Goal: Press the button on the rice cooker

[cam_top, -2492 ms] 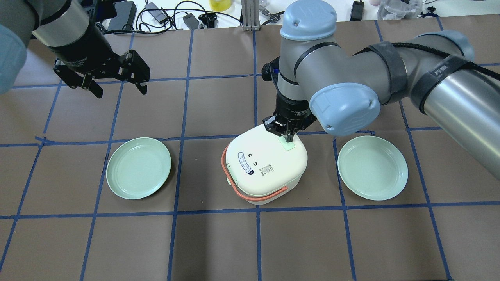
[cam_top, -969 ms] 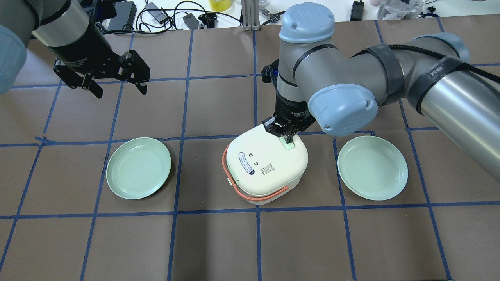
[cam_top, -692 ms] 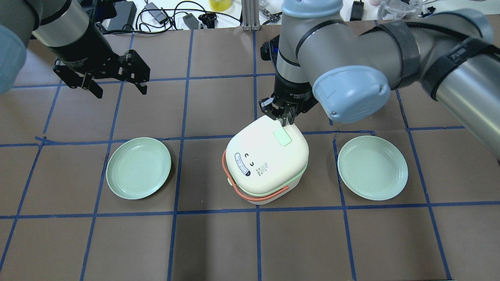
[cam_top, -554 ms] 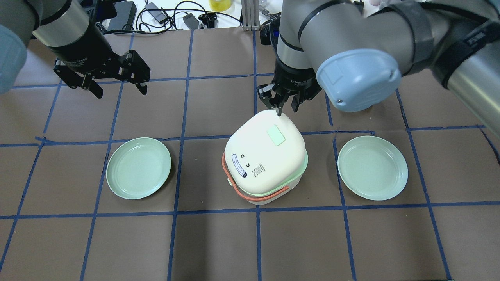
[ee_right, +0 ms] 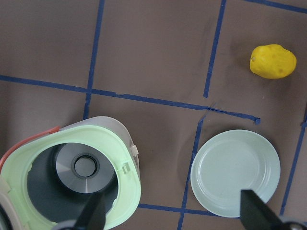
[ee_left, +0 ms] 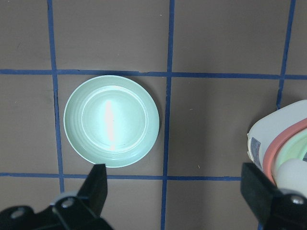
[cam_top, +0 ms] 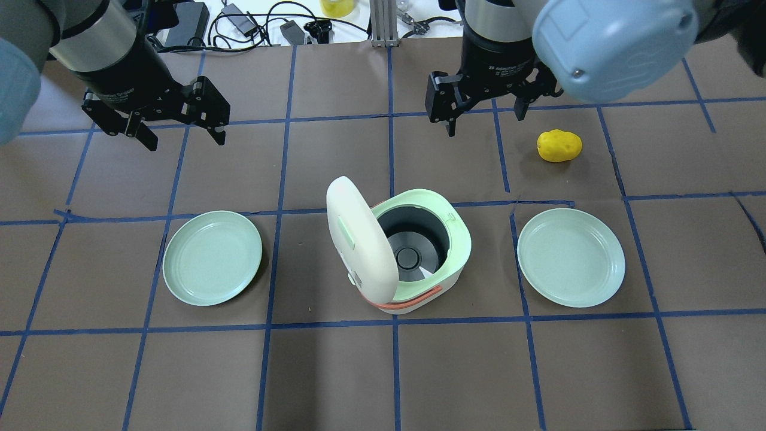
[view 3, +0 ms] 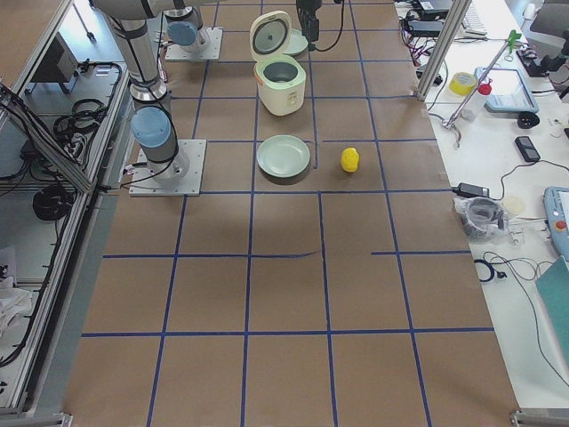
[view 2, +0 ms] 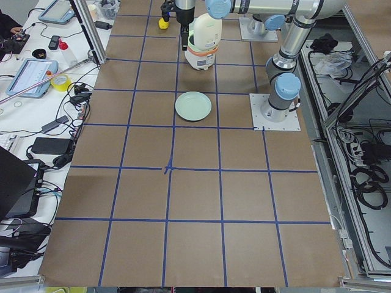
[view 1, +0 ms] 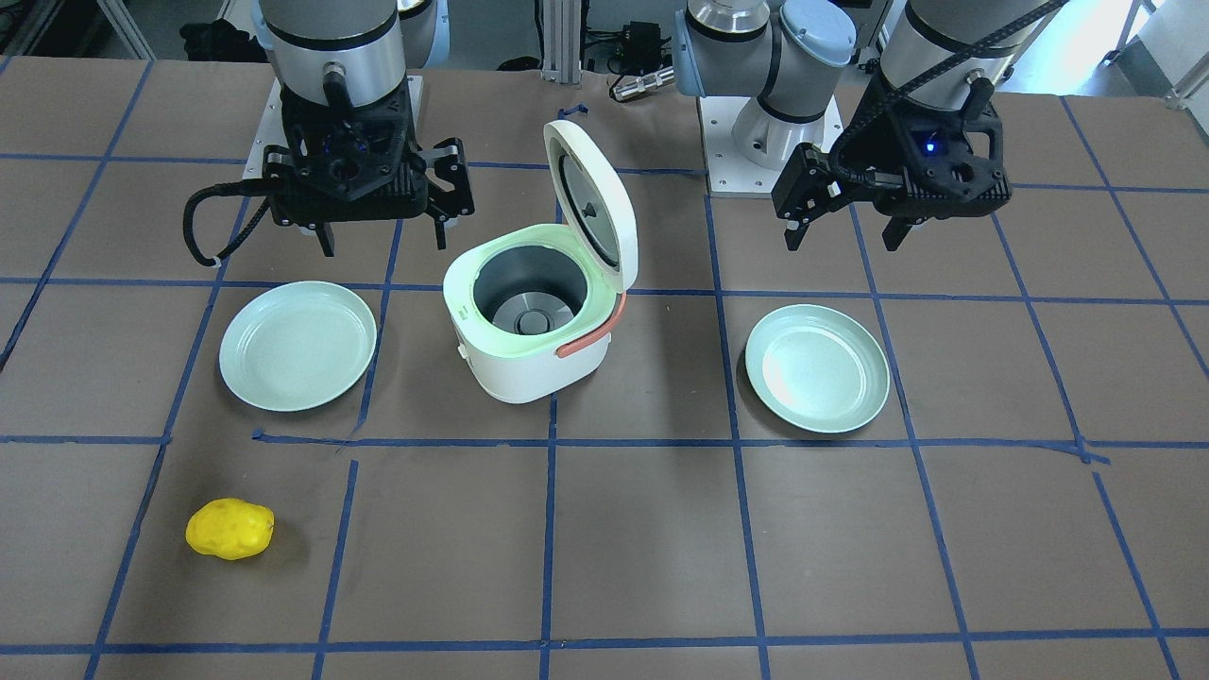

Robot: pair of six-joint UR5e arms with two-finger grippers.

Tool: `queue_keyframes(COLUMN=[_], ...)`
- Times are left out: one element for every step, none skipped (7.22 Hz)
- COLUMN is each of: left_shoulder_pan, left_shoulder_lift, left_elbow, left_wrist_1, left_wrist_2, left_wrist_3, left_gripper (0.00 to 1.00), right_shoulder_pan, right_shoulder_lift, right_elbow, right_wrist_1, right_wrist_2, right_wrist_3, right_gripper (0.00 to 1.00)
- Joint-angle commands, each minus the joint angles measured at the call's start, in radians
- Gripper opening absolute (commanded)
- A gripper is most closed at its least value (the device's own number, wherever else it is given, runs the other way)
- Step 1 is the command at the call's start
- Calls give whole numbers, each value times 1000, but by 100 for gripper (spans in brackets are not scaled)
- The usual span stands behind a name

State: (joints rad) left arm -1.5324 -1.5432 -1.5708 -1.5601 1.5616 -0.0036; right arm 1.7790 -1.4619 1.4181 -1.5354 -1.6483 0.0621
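Observation:
The white rice cooker [cam_top: 459, 238] stands mid-table with its lid [cam_top: 358, 239] swung upright and the grey inner pot showing; it also shows in the front view [view 1: 529, 366]. The pale green button [cam_top: 346, 231] sits on the raised lid. My right gripper [cam_top: 485, 114] is open and empty, up and beyond the cooker, clear of it. The right wrist view looks down at the open cooker [ee_right: 128, 191]. My left gripper [cam_top: 184, 140] is open and empty, hovering far to the left, above a plate [ee_left: 111, 120].
Two pale green plates flank the cooker, one on the left [cam_top: 212, 257] and one on the right [cam_top: 570, 257]. A yellow potato-like object [cam_top: 559, 145] lies beyond the right plate. Cables and gear line the far table edge.
My right gripper has lifted off the lid's button, pulled back away from the cooker and opened. The lid has sprung up from closed to upright. The left arm has not moved.

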Motion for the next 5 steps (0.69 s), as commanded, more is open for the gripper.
queue_keyframes(left_shoulder_pan=[0, 0, 0, 0, 0], left_shoulder_lift=[0, 0, 0, 0, 0], left_elbow=[0, 0, 0, 0, 0], left_wrist_1=[0, 0, 0, 0, 0], left_wrist_2=[0, 0, 0, 0, 0], left_wrist_3=[1, -1, -1, 1, -1], left_gripper=[100, 100, 100, 100, 100], right_shoulder_pan=[-100, -136, -157, -193, -226], right_shoulder_lift=[-9, -24, -35, -38, -46], right_elbow=[-2, -2, -2, -4, -16], right_wrist_1=[35, 40, 55, 85, 106], right_wrist_2=[-5, -5, 1, 37, 65], right_wrist_3=[1, 1, 2, 2, 2], right_gripper=[100, 100, 100, 100, 100])
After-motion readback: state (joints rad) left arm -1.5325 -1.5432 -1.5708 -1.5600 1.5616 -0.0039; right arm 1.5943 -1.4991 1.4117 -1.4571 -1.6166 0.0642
